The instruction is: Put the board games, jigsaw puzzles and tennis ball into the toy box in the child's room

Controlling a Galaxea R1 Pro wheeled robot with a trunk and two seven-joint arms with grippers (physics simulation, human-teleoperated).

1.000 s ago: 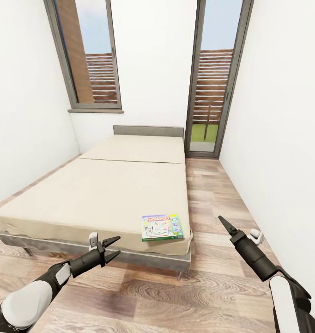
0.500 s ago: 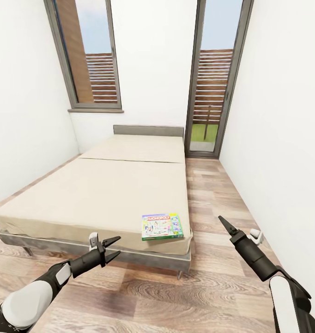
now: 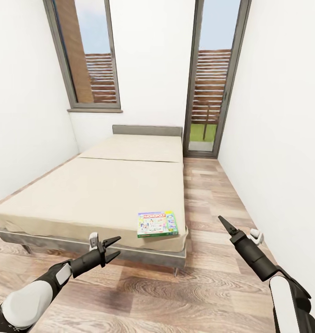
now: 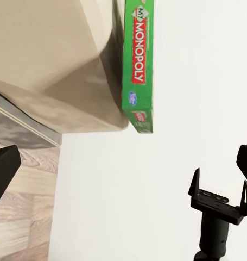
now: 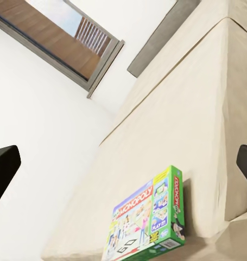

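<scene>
A green "Monopoly" board game (image 3: 157,224) lies flat on the near right corner of the beige bed (image 3: 106,189). It also shows edge-on as the Monopoly box (image 4: 138,65) in the left wrist view and face-up as the box (image 5: 147,220) in the right wrist view. My left gripper (image 3: 117,245) hovers open in front of the bed frame, left of and below the box. My right gripper (image 3: 223,223) hangs over the floor to the right of the bed, apart from the box, its fingertips (image 5: 4,168) spread wide. The table, toy box, jigsaw puzzles and tennis ball are out of view.
White walls close in on both sides. A wood-plank floor strip (image 3: 208,194) runs between the bed and the right wall up to a tall glass door (image 3: 210,92). A window (image 3: 86,55) sits to the left of the grey headboard (image 3: 147,130).
The whole view has shifted a little, so the bed and box sit slightly more to the left in the picture. Both arms hold the same pose.
</scene>
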